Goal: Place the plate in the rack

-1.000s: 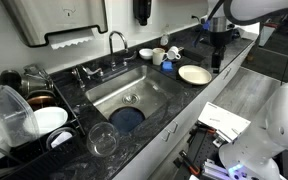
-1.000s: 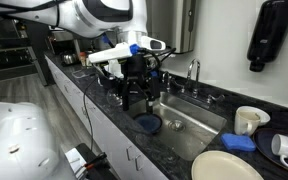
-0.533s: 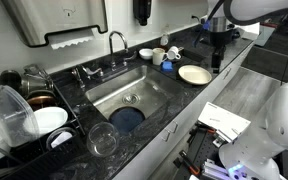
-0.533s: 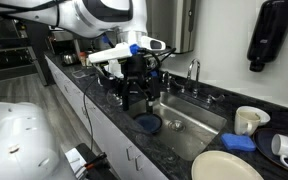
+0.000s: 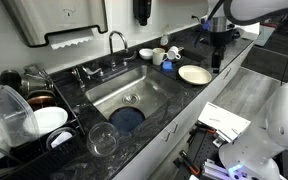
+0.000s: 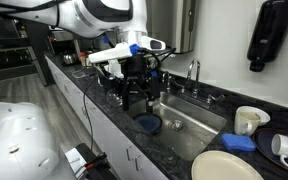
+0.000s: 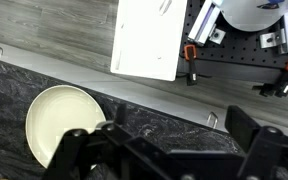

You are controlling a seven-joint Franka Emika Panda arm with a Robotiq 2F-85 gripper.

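Note:
The cream plate (image 5: 194, 74) lies flat on the dark counter to the right of the sink. It also shows near the camera in the exterior view (image 6: 227, 166) and at the lower left of the wrist view (image 7: 59, 120). The black wire rack (image 5: 24, 105) stands at the far left of the counter, with dishes in it. My gripper (image 5: 217, 60) hangs above the counter just right of the plate, apart from it. It also shows in the exterior view (image 6: 135, 98). In the wrist view the gripper (image 7: 174, 150) is open and empty over the counter's front edge.
The sink (image 5: 149, 88) lies between plate and rack, with a dark blue dish (image 5: 127, 117) in it. A clear glass bowl (image 5: 102, 139) sits on the counter in front. Cups (image 5: 159, 55) and a blue sponge (image 5: 167, 66) stand behind the plate. A white sheet (image 7: 149, 38) lies on the black stand beside the counter.

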